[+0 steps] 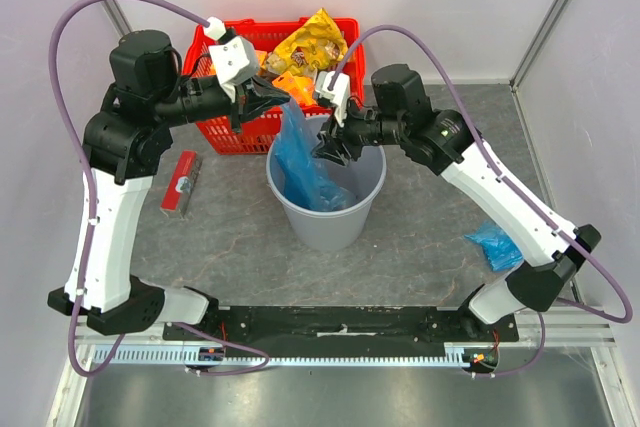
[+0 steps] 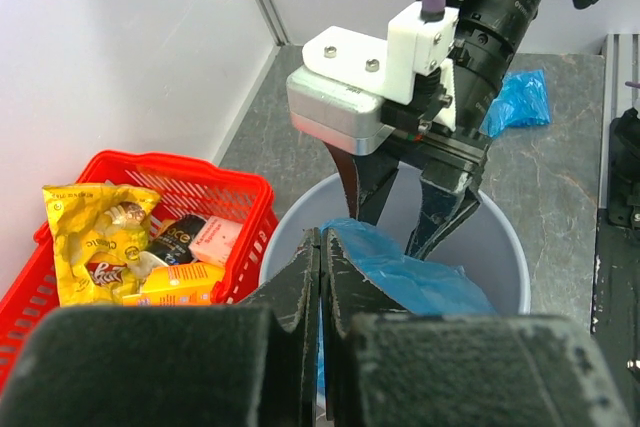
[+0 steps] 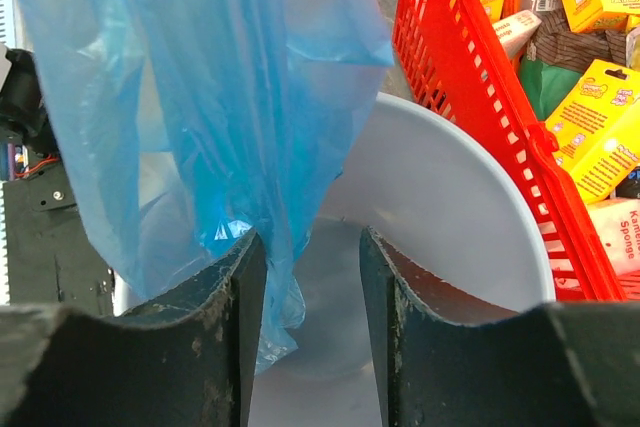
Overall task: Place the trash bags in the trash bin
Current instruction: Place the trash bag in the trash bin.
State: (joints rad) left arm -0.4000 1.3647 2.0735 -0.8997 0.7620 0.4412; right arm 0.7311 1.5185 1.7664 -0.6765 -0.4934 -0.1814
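A large blue trash bag point(image 1: 300, 162) hangs from my left gripper point(image 1: 275, 97) down into the light-grey trash bin point(image 1: 330, 232). In the left wrist view the left gripper point(image 2: 322, 239) is shut on the top edge of the bag point(image 2: 430, 282), above the bin's rim point(image 2: 508, 247). My right gripper point(image 1: 335, 147) is open and empty over the bin's mouth, beside the hanging bag. In the right wrist view the right gripper point(image 3: 310, 247) has the bag point(image 3: 200, 97) draped against its left finger, with the bin's inner wall point(image 3: 450, 217) behind. A second, bundled blue trash bag point(image 1: 495, 245) lies on the table at the right.
A red mesh basket point(image 1: 225, 132) holding a yellow snack packet point(image 1: 312, 42) and boxes stands just behind the bin. A flat red item point(image 1: 180, 182) lies on the table at the left. White walls enclose the back and sides.
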